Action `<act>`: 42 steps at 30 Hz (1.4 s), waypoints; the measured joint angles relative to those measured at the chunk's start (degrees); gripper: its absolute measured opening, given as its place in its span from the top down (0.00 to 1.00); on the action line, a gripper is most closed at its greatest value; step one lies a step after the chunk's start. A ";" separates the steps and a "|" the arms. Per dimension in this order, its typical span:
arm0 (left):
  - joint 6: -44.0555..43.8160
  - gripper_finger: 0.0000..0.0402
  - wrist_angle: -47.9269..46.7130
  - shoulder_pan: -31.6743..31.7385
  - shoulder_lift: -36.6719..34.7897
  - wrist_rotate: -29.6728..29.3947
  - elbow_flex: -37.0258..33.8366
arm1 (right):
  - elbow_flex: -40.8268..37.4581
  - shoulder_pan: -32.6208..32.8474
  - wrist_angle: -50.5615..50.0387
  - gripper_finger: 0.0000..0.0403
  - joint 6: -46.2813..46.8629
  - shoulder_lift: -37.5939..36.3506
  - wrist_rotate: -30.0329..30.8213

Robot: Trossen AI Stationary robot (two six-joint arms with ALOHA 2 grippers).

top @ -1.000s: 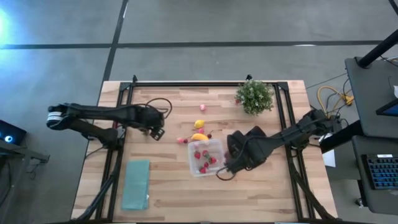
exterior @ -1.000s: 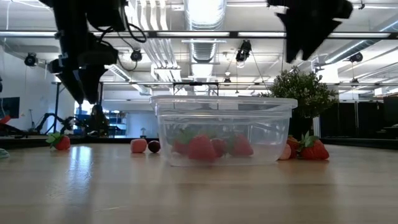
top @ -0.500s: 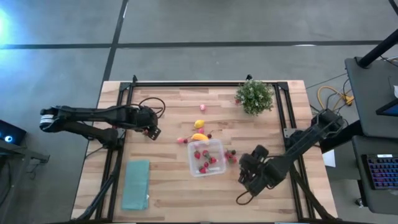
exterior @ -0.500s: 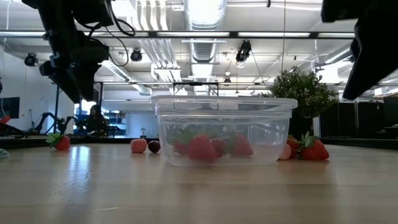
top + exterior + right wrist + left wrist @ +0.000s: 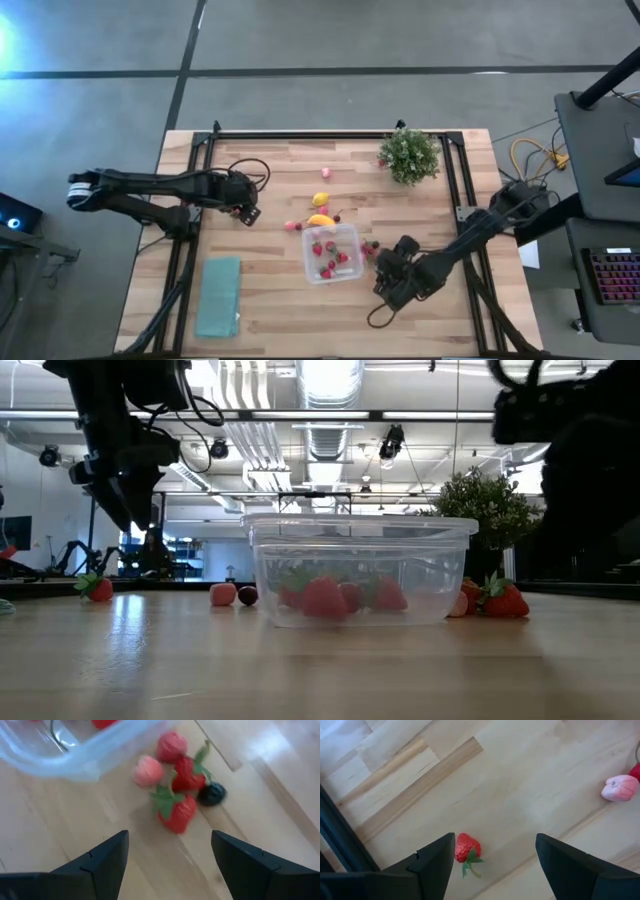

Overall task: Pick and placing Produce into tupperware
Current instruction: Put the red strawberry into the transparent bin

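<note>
A green bushy potted plant [image 5: 409, 155] stands at the far right of the light wooden table [image 5: 270, 310], and a flat teal-green rectangle [image 5: 218, 296] lies at its near left, both well apart from the work. Nothing lies between either gripper and the fruit in front of it.

The small clear plastic tupperware box with rounded corners [image 5: 331, 252] sits near the table's middle and holds several small red toy strawberries [image 5: 324, 598]. Just beyond its far edge lie an orange-yellow piece [image 5: 321, 220] and a yellow lemon [image 5: 321, 199]; a pink piece [image 5: 292, 226] lies to the left of these, and another pink piece [image 5: 326, 172] lies farther back. Just right of the box is a small cluster [image 5: 179, 785]: red strawberries with green leaves, a pinkish piece and a dark berry.

The right gripper [image 5: 392, 282] hovers just right of the box, near that cluster, its fingers [image 5: 105, 860] spread and empty. The left gripper [image 5: 243, 207] hangs over the table's left part, jaws wide apart and empty, with a lone red strawberry [image 5: 467, 848] on the wood below it.

Dark rails frame the table. Beyond it, the low view shows a hall with ceiling ducts and lights.
</note>
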 joint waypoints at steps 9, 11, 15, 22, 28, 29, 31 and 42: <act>1.31 0.35 1.15 0.02 1.84 -0.45 -0.07 | -2.50 -5.19 5.85 0.33 -3.99 0.16 -4.41; 1.31 0.35 1.17 0.02 2.16 -0.43 -0.07 | -2.86 -5.22 5.73 0.34 -4.17 0.14 -5.17; 1.34 0.35 1.22 0.02 2.49 -0.47 -0.11 | -2.95 -5.20 6.18 0.35 -4.94 0.14 -5.64; 1.40 0.35 1.75 0.02 2.63 -1.76 -0.09 | -3.08 -5.62 6.37 0.36 -5.26 0.14 -5.61; 1.45 0.35 2.41 0.02 2.84 -2.40 -0.09 | -4.74 -8.09 8.80 0.38 -5.53 0.14 -5.60; 1.44 0.35 2.37 0.02 2.83 -2.42 -0.11 | -4.93 -8.50 9.02 0.38 -5.55 0.14 -5.66; 1.44 0.35 2.38 0.02 2.80 -2.45 -0.11 | -5.13 -9.08 9.13 0.39 -5.63 0.12 -6.07; 1.44 0.35 2.39 0.04 2.78 -3.03 -0.11 | -5.78 -9.47 9.14 0.46 -5.63 0.11 -8.67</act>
